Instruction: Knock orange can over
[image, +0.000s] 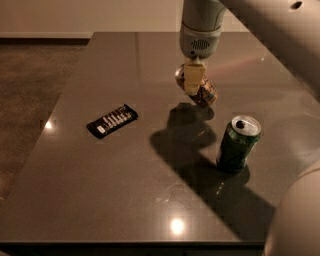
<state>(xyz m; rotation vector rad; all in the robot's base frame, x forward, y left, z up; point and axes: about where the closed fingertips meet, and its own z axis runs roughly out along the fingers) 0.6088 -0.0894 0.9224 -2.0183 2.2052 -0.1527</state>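
Note:
The orange can (207, 95) is tipped steeply, its silver top pointing up and to the left, over the dark table (100, 195) at the back middle. My gripper (193, 80) comes down from above and sits against the can's upper end, covering part of it. I cannot tell whether the can's lower end touches the table. The can and arm cast a dark shadow toward the front right.
A green can (238, 144) stands upright to the front right of the orange can, a short gap away. A flat black snack wrapper (112, 120) lies to the left. My arm (280, 35) fills the upper right, and the robot body (295, 220) fills the lower right corner.

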